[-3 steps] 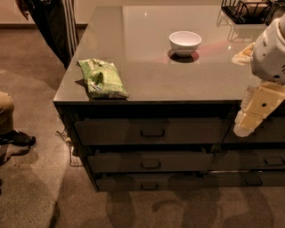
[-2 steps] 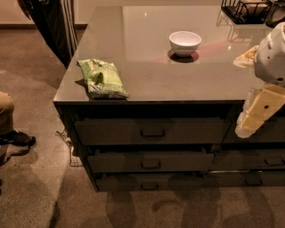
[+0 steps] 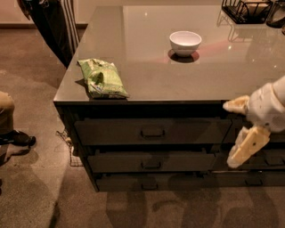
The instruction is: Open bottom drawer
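Observation:
The bottom drawer (image 3: 178, 181) is the slimmest front at the foot of the left stack, under two taller drawers, and it stands closed. Its small dark handle (image 3: 149, 186) sits at the centre, dim in shadow. My gripper (image 3: 230, 136) hangs at the right, in front of the seam between this stack and the neighbouring one, at about counter height. Its cream fingers (image 3: 247, 146) are spread apart and hold nothing. It is well right of and above the bottom drawer's handle.
On the grey counter (image 3: 178, 80) lie a green snack bag (image 3: 102, 78) near the front left corner and a white bowl (image 3: 185, 42). A black wire rack (image 3: 245, 10) stands at the back right. A person's legs (image 3: 49, 26) and a shoe (image 3: 20, 139) are at the left.
My gripper has come down and slightly left, from well above the counter top to about counter height. The drawers have not moved.

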Controlling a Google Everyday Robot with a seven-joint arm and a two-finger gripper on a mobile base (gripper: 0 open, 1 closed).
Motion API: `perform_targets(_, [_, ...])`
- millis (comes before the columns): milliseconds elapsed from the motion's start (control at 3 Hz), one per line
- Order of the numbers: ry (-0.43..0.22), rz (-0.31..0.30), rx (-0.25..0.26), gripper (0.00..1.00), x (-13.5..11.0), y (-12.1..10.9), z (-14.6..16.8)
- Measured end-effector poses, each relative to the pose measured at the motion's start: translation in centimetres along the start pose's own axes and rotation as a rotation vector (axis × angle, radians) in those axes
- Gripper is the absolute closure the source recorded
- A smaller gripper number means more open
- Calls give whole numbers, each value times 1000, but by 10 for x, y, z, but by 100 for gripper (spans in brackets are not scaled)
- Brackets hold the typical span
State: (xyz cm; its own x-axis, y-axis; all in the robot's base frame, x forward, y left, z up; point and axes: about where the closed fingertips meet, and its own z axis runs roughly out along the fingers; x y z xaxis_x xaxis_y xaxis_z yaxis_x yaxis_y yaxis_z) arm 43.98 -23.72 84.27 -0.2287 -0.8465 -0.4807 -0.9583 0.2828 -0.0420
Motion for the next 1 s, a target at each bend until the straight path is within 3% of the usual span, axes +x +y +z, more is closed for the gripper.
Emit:
perform_targets(333, [-68,49,-90,0,26,11,53])
perform_targets(1000, [-72,58,-109,0,31,12,63])
